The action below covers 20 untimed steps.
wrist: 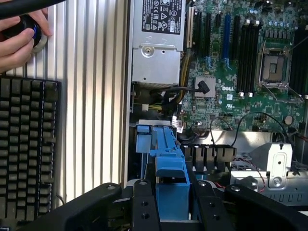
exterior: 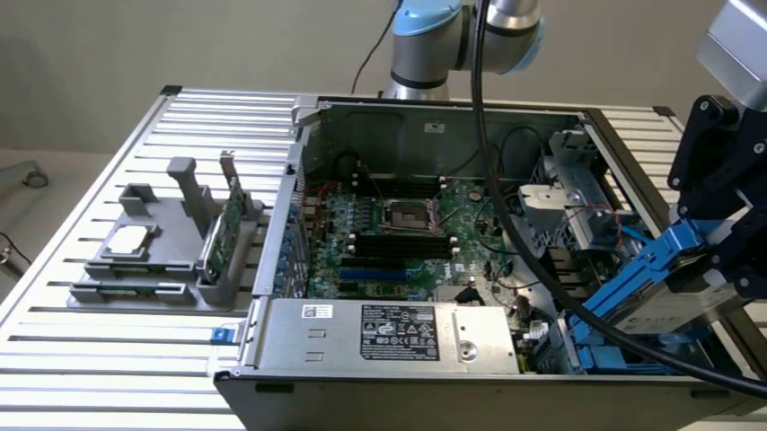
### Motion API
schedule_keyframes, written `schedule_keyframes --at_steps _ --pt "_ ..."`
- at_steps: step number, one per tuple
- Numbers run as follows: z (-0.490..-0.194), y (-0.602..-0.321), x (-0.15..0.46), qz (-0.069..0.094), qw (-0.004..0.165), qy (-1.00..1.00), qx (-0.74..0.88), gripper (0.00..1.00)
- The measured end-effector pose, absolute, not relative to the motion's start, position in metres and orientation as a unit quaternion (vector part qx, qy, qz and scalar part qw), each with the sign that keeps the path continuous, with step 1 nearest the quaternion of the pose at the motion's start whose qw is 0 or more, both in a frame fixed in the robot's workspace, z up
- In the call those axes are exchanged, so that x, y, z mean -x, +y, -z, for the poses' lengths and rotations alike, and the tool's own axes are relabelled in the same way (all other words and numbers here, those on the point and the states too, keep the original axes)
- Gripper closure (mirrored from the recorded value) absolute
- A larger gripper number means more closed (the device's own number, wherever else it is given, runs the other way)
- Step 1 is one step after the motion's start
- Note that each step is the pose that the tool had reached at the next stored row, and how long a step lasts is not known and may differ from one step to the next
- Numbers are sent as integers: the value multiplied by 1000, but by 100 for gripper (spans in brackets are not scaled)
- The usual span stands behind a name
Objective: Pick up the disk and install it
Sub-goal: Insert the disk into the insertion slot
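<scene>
The disk (exterior: 653, 310) is a silver-grey drive with a white label in blue carrier rails. It hangs tilted over the drive bay corner of the open computer case (exterior: 312, 135), at the exterior view's right. My black gripper (exterior: 707, 269) is shut on its upper end. In the wrist view the gripper (wrist: 173, 204) has a black finger (wrist: 144, 202) on each side of the disk's blue carrier (wrist: 171, 185). Just beyond it sit the blue plastic bay rails (wrist: 154, 137) inside the case.
A motherboard (exterior: 396, 224) and a silver power supply (exterior: 383, 332) fill the case. A thick black cable (exterior: 509, 215) hangs across it. A grey holder (exterior: 156, 269) at the exterior view's left carries a green card (exterior: 222, 233) and a small chip (exterior: 129, 239). A keyboard (wrist: 26, 149) and a person's hand (wrist: 19, 41) lie beside the case.
</scene>
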State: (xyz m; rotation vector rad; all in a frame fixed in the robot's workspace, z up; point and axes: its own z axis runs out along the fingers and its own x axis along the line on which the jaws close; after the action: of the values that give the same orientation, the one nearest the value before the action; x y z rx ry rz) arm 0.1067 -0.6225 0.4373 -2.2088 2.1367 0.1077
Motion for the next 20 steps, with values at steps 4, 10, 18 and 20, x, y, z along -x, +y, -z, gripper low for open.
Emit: schedule_keyframes --at_steps 4,10,18,20 --pt "-434 -622 -107 -35 33 695 717 68" --pt "-430 -621 -107 -35 33 696 717 68" --pt "-424 -621 -107 -35 33 696 716 68" --pt "-423 -621 -107 -35 33 696 716 68"
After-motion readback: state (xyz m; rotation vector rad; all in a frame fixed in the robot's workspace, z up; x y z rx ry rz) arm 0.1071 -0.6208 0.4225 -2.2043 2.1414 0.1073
